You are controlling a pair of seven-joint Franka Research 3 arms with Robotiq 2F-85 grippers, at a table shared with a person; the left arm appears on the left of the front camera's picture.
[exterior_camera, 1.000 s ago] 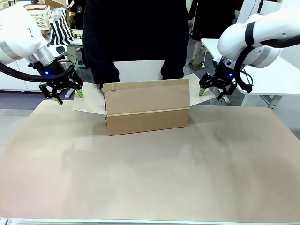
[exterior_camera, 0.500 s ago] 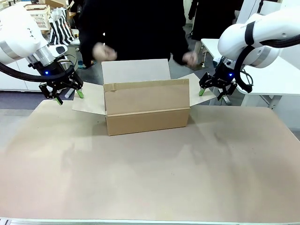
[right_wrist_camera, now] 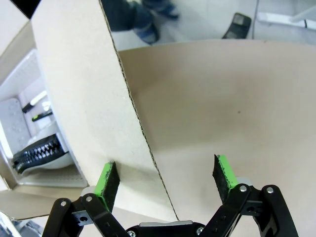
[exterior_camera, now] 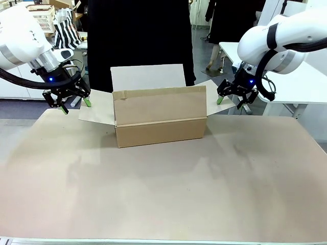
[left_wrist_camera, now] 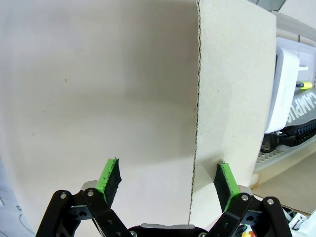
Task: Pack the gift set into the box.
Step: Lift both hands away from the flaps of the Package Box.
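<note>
While straddling flaps of the box (exterior_camera: 161,120), spread wide at left gripper (exterior_camera: 75,105) and right gripper (exterior_camera: 231,103).

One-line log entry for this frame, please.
box: on table, flaps open | left gripper: open, astride left flap edge | right gripper: open, astride right flap edge | person: behind box

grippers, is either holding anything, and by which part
Nothing is held. The left gripper is open astride the box's left flap edge, the right gripper open astride its right flap edge.
</note>
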